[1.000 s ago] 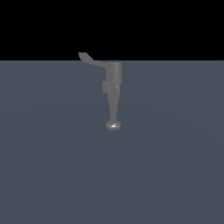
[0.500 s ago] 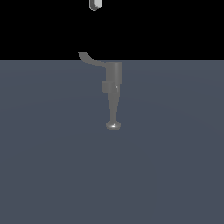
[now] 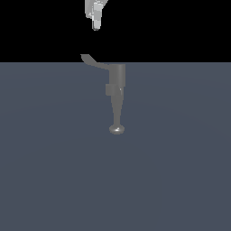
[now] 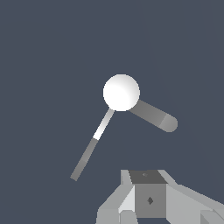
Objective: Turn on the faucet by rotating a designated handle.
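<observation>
Approach stage, nothing touched yet. White robot pincer (image 3: 96,20) high above the dark grey table (image 3: 180,180), well apart from the small grey metallic faucet (image 3: 117,97) below it. Whether released or clenched: cannot tell, since the exterior view cuts it off at the frame edge with only one finger end (image 3: 96,23) showing, and the wrist view shows the pincer's fingers at the bottom, a fingertip in frame, but no clear gap.

Thin flat grey lever handle (image 3: 94,62) almost directly beneath the pincer, slightly to the exterior view's left of the cylinder top, flared tip upturned. Tapering spout with its rounded shiny knob (image 3: 117,129) further below and towards the viewer, well away from the pincer's line of descent.

To do this step well, probably: descend straight beside the outer part of the handle, near the flared tip rather than close to the cylinder, for the longest lever arm; stop level with the thin blade, not on top of it; then sweep around the cylinder axis, pressing on the flat side. Risk of slipping over so thin a blade if too high.

Hard to make out: in the wrist view, the faucet top as a bright white disc (image 4: 121,92), handle (image 4: 92,147) a thin strip, height above it unreadable. Direction of rotation needed not shown.
</observation>
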Robot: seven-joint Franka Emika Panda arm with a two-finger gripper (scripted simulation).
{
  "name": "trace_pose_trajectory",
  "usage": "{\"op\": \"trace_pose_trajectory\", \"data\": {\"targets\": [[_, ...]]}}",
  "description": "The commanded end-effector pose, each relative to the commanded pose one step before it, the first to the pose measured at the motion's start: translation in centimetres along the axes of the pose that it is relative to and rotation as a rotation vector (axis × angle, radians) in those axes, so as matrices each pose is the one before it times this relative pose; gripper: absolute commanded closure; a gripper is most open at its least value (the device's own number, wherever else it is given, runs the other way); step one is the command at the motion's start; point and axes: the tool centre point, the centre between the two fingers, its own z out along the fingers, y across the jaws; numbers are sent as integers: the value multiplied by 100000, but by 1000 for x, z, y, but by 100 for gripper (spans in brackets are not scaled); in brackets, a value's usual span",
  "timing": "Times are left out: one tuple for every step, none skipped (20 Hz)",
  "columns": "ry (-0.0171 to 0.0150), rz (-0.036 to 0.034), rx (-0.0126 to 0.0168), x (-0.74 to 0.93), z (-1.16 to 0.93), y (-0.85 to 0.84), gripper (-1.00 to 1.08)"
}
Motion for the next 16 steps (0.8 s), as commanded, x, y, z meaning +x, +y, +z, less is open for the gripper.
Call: {"op": "trace_pose_trajectory", "data": {"targets": [[557,6527,93,84,875,-1228,108],[261,2536,35,-3,358,-474,108],[278,2531,44,-19,363,-471,108],[294,2524,53,-35,368,-466,108],[310,2516,64,-51,373,-461,108],[326,2510,75,-66,378,-456,108],[340,2503,88,-81,382,-449,108],[354,2494,102,-97,387,-443,108],[368,2487,116,-112,391,-435,108],[376,2448,130,-125,390,-422,108],[369,2326,138,-133,376,-395,108],[358,2193,145,-138,358,-366,108],[345,2059,149,-141,341,-338,108],[330,1929,152,-141,322,-311,108],[314,1797,152,-141,303,-285,108],[296,1670,151,-137,284,-260,108]]}}
